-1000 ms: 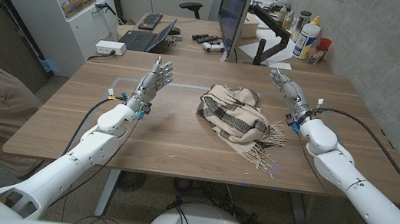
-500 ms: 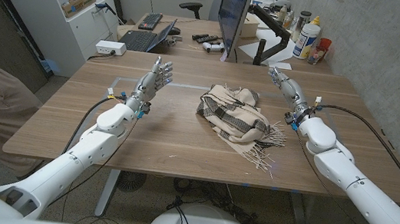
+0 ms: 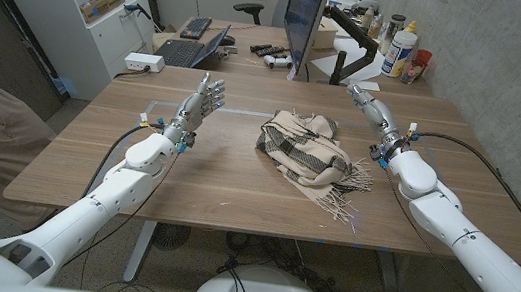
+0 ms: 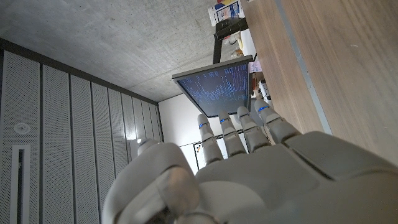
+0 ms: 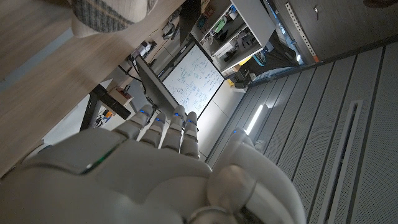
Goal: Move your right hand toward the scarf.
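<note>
Scarf (image 3: 307, 148), crumpled, lies mid wooden table (image 3: 216, 176), its fringe trailing toward the near right corner. Right hand (image 3: 370, 107) and left hand (image 3: 201, 101) are empty, fingers apart. Monitor (image 3: 304, 16) stands behind

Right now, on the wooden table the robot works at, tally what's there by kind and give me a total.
Beige and dark checked fringed scarf: 1
Robot hands over the table, left hand and right hand: 2
White box at the far left corner: 1
Total: 4
</note>
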`<state>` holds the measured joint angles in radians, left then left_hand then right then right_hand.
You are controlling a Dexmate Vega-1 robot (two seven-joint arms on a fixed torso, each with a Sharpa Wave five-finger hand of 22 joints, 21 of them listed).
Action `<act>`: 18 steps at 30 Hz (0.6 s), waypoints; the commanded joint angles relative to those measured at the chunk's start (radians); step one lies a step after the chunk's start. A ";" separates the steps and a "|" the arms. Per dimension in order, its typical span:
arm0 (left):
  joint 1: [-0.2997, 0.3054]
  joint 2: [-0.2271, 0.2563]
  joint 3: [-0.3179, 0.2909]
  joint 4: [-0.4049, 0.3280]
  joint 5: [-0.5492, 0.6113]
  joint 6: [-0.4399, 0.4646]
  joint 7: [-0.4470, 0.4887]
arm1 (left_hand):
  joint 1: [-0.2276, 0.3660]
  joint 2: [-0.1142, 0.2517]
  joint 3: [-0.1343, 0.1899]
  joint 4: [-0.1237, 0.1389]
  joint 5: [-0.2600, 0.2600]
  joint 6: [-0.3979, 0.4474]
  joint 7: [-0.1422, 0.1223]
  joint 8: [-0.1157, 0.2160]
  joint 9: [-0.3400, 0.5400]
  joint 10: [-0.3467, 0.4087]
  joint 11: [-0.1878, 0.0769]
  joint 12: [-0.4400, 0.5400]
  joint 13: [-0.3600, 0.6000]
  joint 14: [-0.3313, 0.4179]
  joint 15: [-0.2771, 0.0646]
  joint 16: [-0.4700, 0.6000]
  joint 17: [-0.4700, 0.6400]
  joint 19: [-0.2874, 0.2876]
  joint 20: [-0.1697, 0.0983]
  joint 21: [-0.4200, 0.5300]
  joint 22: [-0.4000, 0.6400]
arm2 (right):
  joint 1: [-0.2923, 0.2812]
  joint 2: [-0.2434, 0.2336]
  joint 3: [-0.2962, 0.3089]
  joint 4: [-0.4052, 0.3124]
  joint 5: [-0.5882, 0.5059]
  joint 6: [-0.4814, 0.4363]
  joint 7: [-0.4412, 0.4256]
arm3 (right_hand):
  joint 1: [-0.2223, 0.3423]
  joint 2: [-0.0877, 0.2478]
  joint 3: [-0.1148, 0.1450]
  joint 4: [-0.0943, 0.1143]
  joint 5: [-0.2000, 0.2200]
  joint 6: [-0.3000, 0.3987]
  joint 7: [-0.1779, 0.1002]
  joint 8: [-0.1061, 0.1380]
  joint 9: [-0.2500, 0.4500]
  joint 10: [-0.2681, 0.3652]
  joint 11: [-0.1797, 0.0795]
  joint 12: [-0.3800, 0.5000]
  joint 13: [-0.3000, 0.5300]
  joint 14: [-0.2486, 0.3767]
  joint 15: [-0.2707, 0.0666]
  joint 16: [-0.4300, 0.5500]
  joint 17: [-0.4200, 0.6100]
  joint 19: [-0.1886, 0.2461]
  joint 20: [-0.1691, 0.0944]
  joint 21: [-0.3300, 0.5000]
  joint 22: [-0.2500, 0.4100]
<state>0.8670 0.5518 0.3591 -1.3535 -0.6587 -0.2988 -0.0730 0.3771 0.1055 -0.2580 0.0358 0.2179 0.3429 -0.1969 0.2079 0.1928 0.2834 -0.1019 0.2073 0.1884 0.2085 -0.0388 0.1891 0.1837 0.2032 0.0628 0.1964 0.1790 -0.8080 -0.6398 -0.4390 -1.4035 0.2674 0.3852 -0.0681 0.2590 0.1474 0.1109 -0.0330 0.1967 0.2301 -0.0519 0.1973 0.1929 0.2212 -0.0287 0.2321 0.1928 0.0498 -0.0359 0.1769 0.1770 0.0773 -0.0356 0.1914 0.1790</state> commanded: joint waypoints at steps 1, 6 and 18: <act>-0.008 0.007 0.000 0.002 0.003 0.003 -0.005 | 0.011 0.000 -0.005 -0.002 0.004 0.005 0.000 0.002 0.005 0.009 -0.003 0.006 0.006 0.008 -0.060 0.005 0.001 0.007 -0.003 0.005 0.004 | 0.011 -0.003 -0.010 -0.003 -0.060 0.030 -0.014 | 0.012 0.004 0.010 -0.002 0.008 -0.001 -0.006 0.000 0.005 -0.004 0.005 -0.003 0.002 -0.004 -0.046 -0.005 0.001 -0.003 -0.009 -0.003 0.002; -0.005 0.008 -0.002 -0.003 0.003 -0.002 -0.005 | 0.011 0.000 -0.005 -0.003 0.004 -0.009 -0.006 -0.004 0.005 0.010 -0.004 0.006 0.006 0.009 -0.060 0.005 0.001 0.008 -0.004 0.005 0.004 | 0.013 -0.011 -0.014 -0.012 -0.104 0.040 -0.031 | 0.014 0.004 0.011 -0.003 0.008 -0.004 -0.007 -0.001 0.005 -0.005 0.004 -0.003 0.002 -0.005 -0.045 -0.003 0.001 -0.003 -0.009 -0.002 0.002; 0.005 0.010 -0.004 -0.015 0.005 -0.001 0.006 | 0.011 0.000 -0.005 -0.003 0.004 -0.011 -0.005 -0.005 0.005 0.011 -0.005 0.005 0.006 0.008 -0.060 0.005 0.001 0.008 -0.003 0.005 0.004 | 0.006 -0.041 -0.022 -0.064 -0.211 0.035 -0.066 | 0.016 0.004 0.013 -0.005 0.008 -0.005 -0.007 0.000 0.005 -0.005 0.004 -0.003 0.002 -0.006 -0.045 -0.002 0.001 -0.004 -0.008 -0.001 0.002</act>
<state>0.8632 0.5605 0.3582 -1.3585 -0.6564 -0.2981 -0.0758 0.3771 0.1055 -0.2580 0.0358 0.2179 0.3356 -0.2040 0.2079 0.1928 0.2888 -0.1073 0.2072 0.1883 0.2085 -0.0389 0.1891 0.1837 0.2032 0.0627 0.1964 0.1789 -0.7990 -0.6580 -0.4532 -1.4308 0.1487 0.4196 -0.1035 0.2642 0.1528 0.1137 -0.0358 0.1966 0.2248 -0.0572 0.1973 0.1929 0.2212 -0.0286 0.2322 0.1928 0.0499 -0.0358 0.1769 0.1770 0.0774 -0.0357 0.1914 0.1790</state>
